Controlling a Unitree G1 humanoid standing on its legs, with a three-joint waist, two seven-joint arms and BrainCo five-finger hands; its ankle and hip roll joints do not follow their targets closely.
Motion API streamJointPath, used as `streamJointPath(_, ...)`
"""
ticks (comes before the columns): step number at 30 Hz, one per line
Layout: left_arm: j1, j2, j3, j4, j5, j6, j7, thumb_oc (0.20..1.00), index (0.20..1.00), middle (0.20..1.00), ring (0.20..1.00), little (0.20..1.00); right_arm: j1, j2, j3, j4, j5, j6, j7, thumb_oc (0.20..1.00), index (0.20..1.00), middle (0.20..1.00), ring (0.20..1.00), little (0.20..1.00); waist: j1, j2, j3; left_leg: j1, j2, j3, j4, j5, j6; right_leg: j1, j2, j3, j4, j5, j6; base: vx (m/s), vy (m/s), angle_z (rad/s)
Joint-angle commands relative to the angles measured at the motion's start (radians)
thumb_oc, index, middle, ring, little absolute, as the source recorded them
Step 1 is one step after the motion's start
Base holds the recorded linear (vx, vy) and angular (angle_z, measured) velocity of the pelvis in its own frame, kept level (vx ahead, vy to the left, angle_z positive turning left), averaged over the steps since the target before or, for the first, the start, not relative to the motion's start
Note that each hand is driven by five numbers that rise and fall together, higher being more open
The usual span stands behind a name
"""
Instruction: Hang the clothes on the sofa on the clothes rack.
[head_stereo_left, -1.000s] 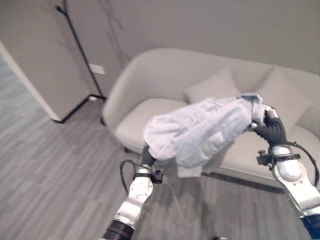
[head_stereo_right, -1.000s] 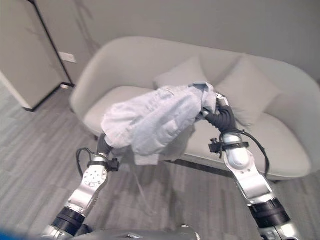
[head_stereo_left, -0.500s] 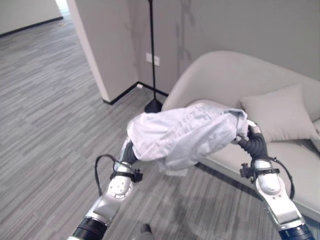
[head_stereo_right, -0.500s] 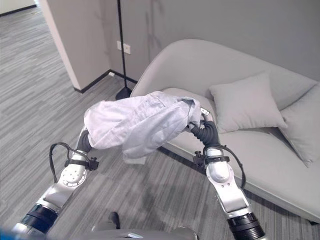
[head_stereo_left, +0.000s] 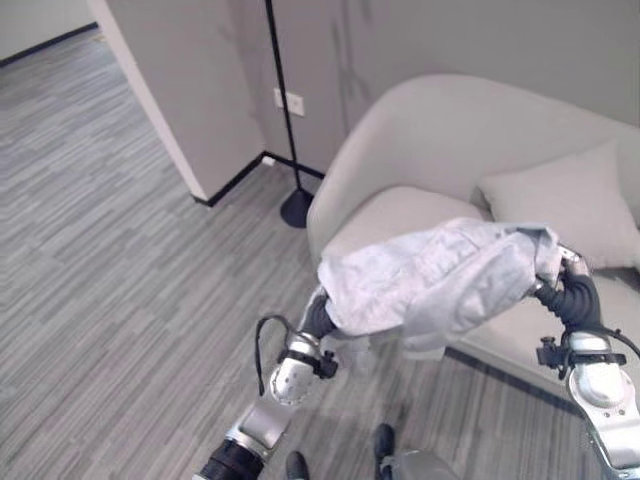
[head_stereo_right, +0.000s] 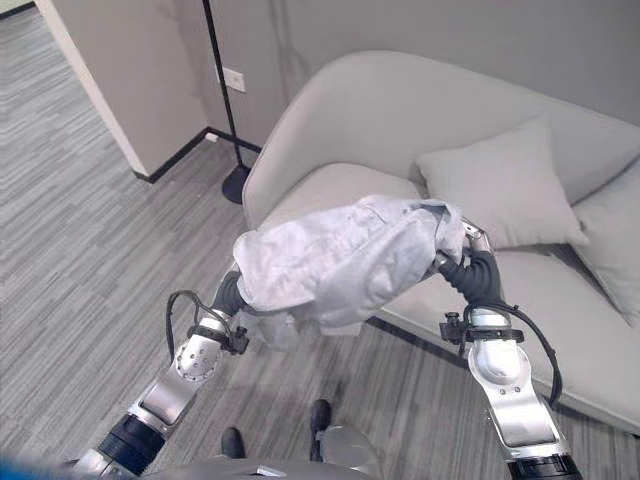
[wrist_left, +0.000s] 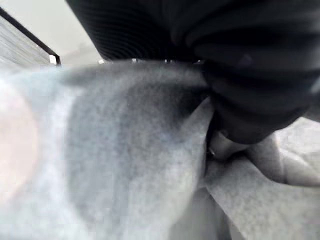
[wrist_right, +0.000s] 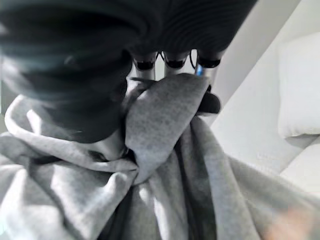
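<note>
You had the garment off the sofa and slung between both hands, mid-frame in the eye views, hanging clear of the floor. That put you in the carry step: cloth lifted, hanging not yet begun.

Your right hand had its fingers curled into a fold of the garment, thumb pinching cloth against them. Your left hand was buried in the bunched end at lower centre of the eye views; its dark cover pressed into the cloth, but I could not tell how its fingers stood.

The black pole rising from a round base at upper left, beside the wall corner, was probably the clothes rack, though its top was cut off. The next move likely called for turning toward it and raising the cloth.

Open floor filled the left half of the frame, giving you room. The sofa's curved arm sat just behind the garment, and the cushion lay upper right, so swinging right would have risked a snag.
</note>
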Motion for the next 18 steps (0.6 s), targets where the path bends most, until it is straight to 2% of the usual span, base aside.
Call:
streamJointPath(1, -0.033, 0.043, 0.033, -0.068, -0.018, -0.069, 0.023, 0.200, 0.200, 0.200, 0.200, 0.200, -0.073, -0.019, -0.039, -0.077, 0.015, -0.076, -0.017, 0.200, 0.200, 0.200, 0.200, 0.200, -0.014, -0.085, -0.046, -0.031, -0.082, 0.058, 0.358, -0.135, -0.021, 0.009, -0.012, 0.062, -0.007, 0.021, 0.006, 0.21, -0.132, 0.31)
streamJointPath(2, -0.036, 0.045, 0.035, -0.069, -0.014, -0.072, 0.033, 0.200, 0.200, 0.200, 0.200, 0.200, -0.076, -0.028, -0.034, -0.070, 0.006, -0.073, -0.023, 0.200, 0.200, 0.200, 0.200, 0.200, -0.008, -0.092, -0.045, -0.053, -0.058, 0.074, 0.424, -0.108, -0.039, 0.029, -0.015, 0.055, -0.016, 0.011, -0.002, 0.14, -0.089, 0.25)
streamJointPath(3, -0.036, 0.045, 0.035, -0.069, -0.013, -0.072, 0.034, 0.200, 0.200, 0.200, 0.200, 0.200, -0.078, -0.028, -0.032, -0.068, 0.005, -0.073, -0.025, 0.200, 0.200, 0.200, 0.200, 0.200, -0.008, -0.088, -0.043, -0.064, -0.048, 0.071, 0.446, -0.116, -0.042, 0.030, -0.008, 0.053, -0.018, 0.012, -0.006, 0.21, -0.123, 0.20)
streamJointPath(4, -0.034, 0.039, 0.044, -0.070, -0.018, -0.072, 0.058, 0.200, 0.200, 0.200, 0.200, 0.200, -0.081, -0.040, -0.024, -0.069, -0.014, -0.063, -0.034, 0.200, 0.200, 0.200, 0.200, 0.200, 0.003, -0.103, -0.043, -0.106, 0.006, 0.108, 0.521, -0.070, -0.051, 0.066, -0.021, 0.039, -0.032, 0.001, -0.011, 0.23, -0.107, 0.04)
streamJointPath(6, -0.020, 0.024, 0.058, -0.066, -0.026, -0.065, 0.072, 0.200, 0.200, 0.200, 0.200, 0.200, -0.062, -0.055, -0.025, -0.077, -0.047, -0.053, -0.042, 0.200, 0.200, 0.200, 0.200, 0.200, 0.011, -0.105, -0.049, -0.125, 0.080, 0.153, 0.507, -0.077, -0.032, 0.103, -0.028, 0.026, -0.043, -0.019, -0.014, 0.29, -0.061, 0.07)
streamJointPath(8, -0.010, 0.024, 0.062, -0.066, -0.020, -0.064, 0.075, 0.200, 0.200, 0.200, 0.200, 0.200, -0.055, -0.060, -0.028, -0.085, -0.058, -0.051, -0.043, 0.200, 0.200, 0.200, 0.200, 0.200, 0.018, -0.108, -0.053, -0.134, 0.085, 0.160, 0.462, -0.091, -0.020, 0.115, -0.035, 0.025, -0.046, -0.029, -0.011, 0.24, 0.025, 0.07)
streamJointPath(9, 0.003, 0.025, 0.062, -0.067, -0.007, -0.056, 0.085, 0.200, 0.200, 0.200, 0.200, 0.200, -0.060, -0.066, -0.016, -0.097, -0.067, -0.048, -0.039, 0.200, 0.200, 0.200, 0.200, 0.200, 0.038, -0.103, -0.061, -0.155, 0.067, 0.129, 0.334, -0.107, -0.004, 0.131, -0.039, 0.029, -0.046, -0.054, -0.004, 0.22, 0.045, 0.05)
streamJointPath(10, 0.004, 0.025, 0.062, -0.068, -0.007, -0.056, 0.085, 0.200, 0.200, 0.200, 0.200, 0.200, -0.059, -0.066, -0.016, -0.097, -0.067, -0.048, -0.039, 0.200, 0.200, 0.200, 0.200, 0.200, 0.036, -0.104, -0.063, -0.151, 0.062, 0.129, 0.325, -0.103, -0.003, 0.131, -0.042, 0.028, -0.046, -0.056, -0.003, 0.28, 0.070, 0.08)
streamJointPath(11, 0.006, 0.026, 0.059, -0.068, -0.001, -0.055, 0.085, 0.200, 0.200, 0.200, 0.200, 0.200, -0.064, -0.068, -0.011, -0.099, -0.067, -0.047, -0.038, 0.200, 0.200, 0.200, 0.200, 0.200, 0.044, -0.097, -0.063, -0.158, 0.055, 0.100, 0.257, -0.077, -0.007, 0.139, -0.044, 0.032, -0.042, -0.067, -0.003, 0.26, 0.110, 0.03)
streamJointPath(12, 0.006, 0.028, 0.054, -0.069, 0.007, -0.054, 0.089, 0.200, 0.200, 0.200, 0.200, 0.200, -0.075, -0.070, 0.001, -0.092, -0.074, -0.041, -0.043, 0.200, 0.200, 0.200, 0.200, 0.200, 0.061, -0.078, -0.061, -0.188, 0.060, 0.045, 0.141, 0.010, -0.026, 0.162, -0.038, 0.044, -0.039, -0.086, -0.003, 0.26, 0.099, 0.07)
streamJointPath(13, 0.005, 0.027, 0.054, -0.068, 0.007, -0.054, 0.089, 0.200, 0.200, 0.200, 0.200, 0.200, -0.077, -0.071, 0.003, -0.090, -0.075, -0.041, -0.045, 0.200, 0.200, 0.200, 0.200, 0.200, 0.057, -0.078, -0.062, -0.180, 0.056, 0.043, 0.116, 0.027, -0.029, 0.160, -0.038, 0.041, -0.039, -0.086, -0.005, 0.30, 0.110, -0.01)
streamJointPath(14, -0.001, 0.026, 0.049, -0.064, 0.010, -0.053, 0.096, 0.200, 0.200, 0.200, 0.200, 0.200, -0.088, -0.074, 0.012, -0.084, -0.076, -0.039, -0.049, 0.200, 0.200, 0.200, 0.200, 0.200, 0.065, -0.072, -0.058, -0.202, 0.071, 0.018, 0.065, 0.073, -0.043, 0.177, -0.037, 0.049, -0.035, -0.098, -0.005, 0.23, 0.072, -0.06)
streamJointPath(18, -0.016, 0.016, 0.032, -0.065, 0.013, -0.055, 0.101, 0.200, 0.200, 0.200, 0.200, 0.200, -0.112, -0.077, 0.033, -0.071, -0.075, -0.036, -0.059, 0.200, 0.200, 0.200, 0.200, 0.200, 0.077, -0.057, -0.056, -0.228, 0.116, -0.026, -0.049, 0.143, -0.077, 0.238, -0.047, 0.093, -0.016, -0.139, 0.011, 0.37, 0.123, -0.24)
